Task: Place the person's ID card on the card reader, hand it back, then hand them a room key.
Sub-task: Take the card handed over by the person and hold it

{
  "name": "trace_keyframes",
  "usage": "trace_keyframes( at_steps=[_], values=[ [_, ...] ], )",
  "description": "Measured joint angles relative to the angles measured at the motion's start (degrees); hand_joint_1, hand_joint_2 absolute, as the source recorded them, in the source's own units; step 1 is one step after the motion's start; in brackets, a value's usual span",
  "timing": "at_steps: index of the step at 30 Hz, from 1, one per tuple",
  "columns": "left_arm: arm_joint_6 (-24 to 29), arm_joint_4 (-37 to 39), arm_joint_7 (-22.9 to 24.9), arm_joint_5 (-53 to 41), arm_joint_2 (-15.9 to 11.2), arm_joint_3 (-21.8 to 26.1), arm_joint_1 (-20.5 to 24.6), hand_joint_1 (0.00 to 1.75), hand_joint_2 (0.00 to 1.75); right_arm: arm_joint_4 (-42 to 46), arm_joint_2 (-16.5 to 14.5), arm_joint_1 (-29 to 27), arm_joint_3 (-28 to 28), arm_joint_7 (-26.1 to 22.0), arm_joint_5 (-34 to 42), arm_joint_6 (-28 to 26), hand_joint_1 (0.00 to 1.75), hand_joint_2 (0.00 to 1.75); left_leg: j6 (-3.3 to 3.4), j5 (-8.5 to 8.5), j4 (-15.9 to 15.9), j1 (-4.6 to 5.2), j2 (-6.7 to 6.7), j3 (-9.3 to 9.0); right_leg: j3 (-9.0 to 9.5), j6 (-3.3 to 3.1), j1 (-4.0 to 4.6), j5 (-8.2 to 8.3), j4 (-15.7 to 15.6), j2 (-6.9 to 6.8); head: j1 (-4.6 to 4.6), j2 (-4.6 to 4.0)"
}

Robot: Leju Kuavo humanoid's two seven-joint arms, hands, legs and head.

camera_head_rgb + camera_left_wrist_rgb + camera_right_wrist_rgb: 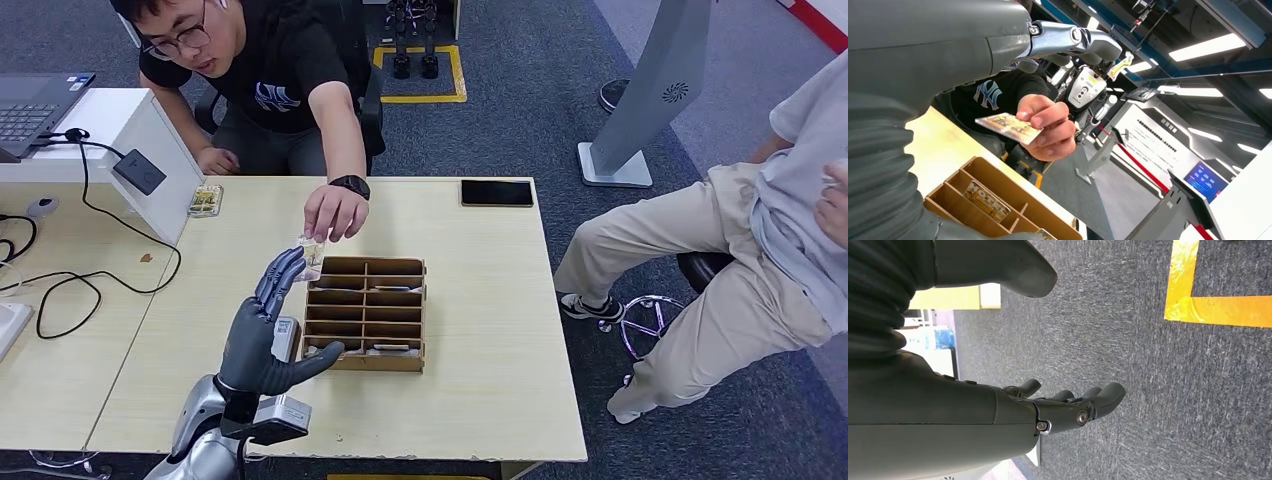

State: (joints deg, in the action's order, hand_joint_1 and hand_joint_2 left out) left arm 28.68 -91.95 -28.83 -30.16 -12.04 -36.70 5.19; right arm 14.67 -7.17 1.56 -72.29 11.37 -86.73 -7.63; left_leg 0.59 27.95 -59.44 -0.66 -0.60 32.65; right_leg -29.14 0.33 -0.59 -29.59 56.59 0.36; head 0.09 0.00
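Left hand [262, 335]: raised over the table [500, 330], fingers spread and extended, holding nothing; judged to be presented as a receiving surface for the card
Right hand [1068, 407]: hung beside the body over grey carpet, fingers loosely extended and slightly curled, holding nothing
ID card [1008, 127]: pinched flat between the person's hand [1048, 131] thumb and fingers, held out towards the left hand; judged to be offered for collection
Card position: just beyond the left hand's fingertips [290, 262] in the head view; contact between card and fingertips could not be determined
Card holder [366, 312]: wooden compartment tray, immediately beside the left hand on its thumb side; it held cards judged to be room keys, kept within reach for the last step
Card reader [139, 171]: small dark unit on a cable, well apart from the left hand, on the side away from the tray
Task stage: judged as card handover, reader step not yet done
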Motion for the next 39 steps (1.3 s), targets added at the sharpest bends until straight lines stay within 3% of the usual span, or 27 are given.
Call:
trace_keyframes(
  at_steps=[17,21,23,25,27,30,34,39],
  values=[
    [-5.34,-1.36,-1.55,1.76,-1.36,-0.15,-1.16,0.00,1.75,0.02,0.00,0.00,-0.10,-0.01,0.00,-0.12,0.00,1.75,0.00,0.00,0.00,0.00,0.00,0.00,0.00,0.00,0.00,0.00,0.00,0.00,0.00,0.00],
    [-3.43,-1.33,-0.16,-0.59,-1.52,-0.14,-1.36,0.00,1.75,0.02,0.00,0.01,-0.10,0.06,0.00,-0.25,0.00,1.75,0.00,0.00,0.00,0.00,0.00,0.00,-0.01,0.00,0.00,0.00,0.00,0.00,0.00,0.00],
    [1.20,-1.12,2.08,-4.52,-0.93,-0.02,-1.36,0.00,1.75,0.01,-0.01,0.01,-0.10,0.33,0.00,-0.39,0.00,1.75,0.00,0.00,0.00,0.00,0.00,0.00,-0.01,0.00,0.00,0.00,0.00,0.00,-0.01,0.00],
    [7.02,-0.70,3.56,-12.72,1.02,1.32,-1.37,0.00,1.75,-0.01,-0.02,0.02,-0.01,0.74,0.00,-0.58,0.00,1.75,0.01,-0.01,0.00,0.01,-0.02,0.01,0.00,0.00,-0.02,0.00,0.00,-0.02,-0.01,0.00],
    [10.11,-0.38,1.85,-23.64,5.00,5.38,-1.54,0.00,1.75,-0.04,-0.02,0.04,0.32,1.05,0.00,-0.75,0.00,1.75,0.03,-0.02,0.00,0.01,-0.04,0.02,0.01,0.03,-0.06,0.02,0.00,-0.04,0.01,0.00],
    [10.75,-0.06,-2.52,-35.40,12.25,14.78,-1.67,0.00,1.75,-0.17,-0.02,0.09,1.31,1.22,0.00,-0.85,0.00,1.75,0.04,-0.03,-0.01,0.04,0.03,0.01,-0.01,0.12,-0.14,0.08,-0.01,0.05,0.01,0.00],
    [10.81,0.17,-4.04,-44.09,20.01,25.63,-0.90,0.00,1.75,-0.38,0.00,0.08,2.61,1.64,0.00,-0.82,0.00,1.75,0.09,-0.07,-0.03,0.09,0.03,0.01,-0.03,0.16,-0.13,0.10,-0.01,0.04,0.00,0.00],
    [10.88,0.17,0.73,-51.40,25.54,33.09,1.26,0.00,1.75,-0.57,0.06,0.23,4.12,1.96,0.00,-0.79,0.00,1.75,0.09,-0.12,-0.03,0.08,0.01,0.01,-0.03,0.09,-0.12,0.15,0.01,0.02,0.00,0.00]
  ],
)
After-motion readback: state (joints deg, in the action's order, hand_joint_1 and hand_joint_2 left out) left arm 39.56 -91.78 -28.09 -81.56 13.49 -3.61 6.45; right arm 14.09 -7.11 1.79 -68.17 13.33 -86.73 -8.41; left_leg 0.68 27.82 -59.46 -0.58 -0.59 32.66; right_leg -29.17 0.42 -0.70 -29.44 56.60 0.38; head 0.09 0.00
